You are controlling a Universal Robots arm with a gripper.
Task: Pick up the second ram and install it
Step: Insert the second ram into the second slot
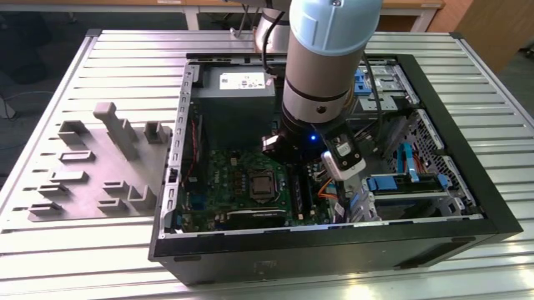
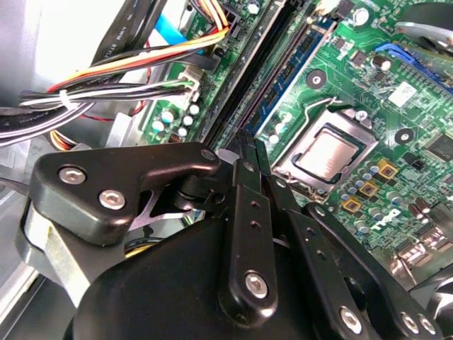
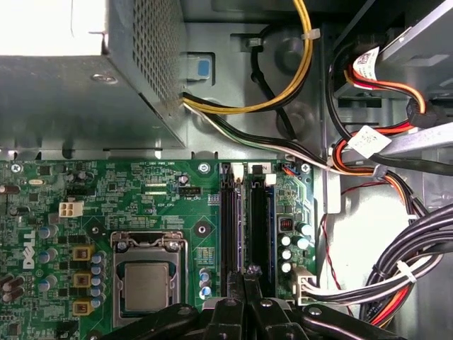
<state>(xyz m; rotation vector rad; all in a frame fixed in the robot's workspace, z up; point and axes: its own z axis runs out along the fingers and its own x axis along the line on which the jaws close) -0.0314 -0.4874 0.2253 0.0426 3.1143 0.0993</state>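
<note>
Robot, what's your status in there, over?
End effector shut, tips down at the memory slots. Second ram apparently edge-on in slot beneath tips; grip unclear. Cable bundle alongside, not touching.

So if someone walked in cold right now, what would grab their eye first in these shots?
First, the pale blue robot arm plunging into the open computer case on the slatted table in the exterior view. Next, the green motherboard with its metal-capped processor socket, and the gripper poised right at the memory slots beside the socket. On the exterior view's left lies a grey fixture plate with raised blocks.
</note>
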